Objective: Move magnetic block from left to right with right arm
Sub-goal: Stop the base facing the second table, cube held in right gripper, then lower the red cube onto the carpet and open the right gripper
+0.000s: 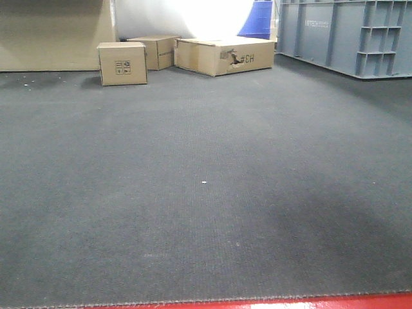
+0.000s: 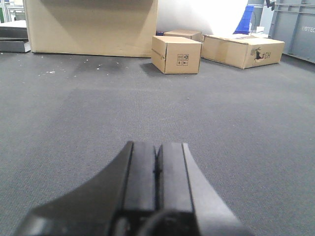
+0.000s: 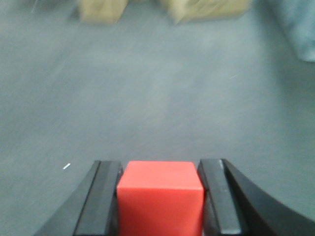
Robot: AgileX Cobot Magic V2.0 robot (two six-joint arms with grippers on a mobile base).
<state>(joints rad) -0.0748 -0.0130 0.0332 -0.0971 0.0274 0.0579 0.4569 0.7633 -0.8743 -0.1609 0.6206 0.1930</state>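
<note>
Right wrist-mounted view, blurred throughout, has the magnetic block (image 3: 160, 196) at the bottom middle. The right gripper (image 3: 160, 164) has its black jaws clamped on the block's two side faces, while the red top and front faces are bare. The cube hangs well above the mat. A white speck (image 3: 66, 166) lies on the mat near the left jaw. Open mat stretches ahead of the block to the blurred tan boxes at the far edge.

On the left wrist-mounted view, the left gripper (image 2: 157, 145) has its jaws together with only a thin seam between them, holding nothing and pointing across bare mat.

Well beyond both arms, a small cardboard box (image 1: 122, 63) stands nearest. A second box (image 1: 154, 51) is just behind it to the right. A wide flat box (image 1: 222, 56) with a torn hole in its front sits beside that. A big tan carton (image 2: 91, 27) fills the far left, a grey-blue ribbed crate (image 1: 347, 35) the far right, and a blue object (image 1: 257, 19) shows between the crate and the boxes.

Underfoot is a dark grey ribbed mat (image 1: 206, 244), with a red strip (image 1: 290, 302) along its near edge and a big white rounded object behind.

The wide box reads "#CH". The small box carries a panel of handling symbols. The crate shows "UBTEC", cut off by the picture's edge.
</note>
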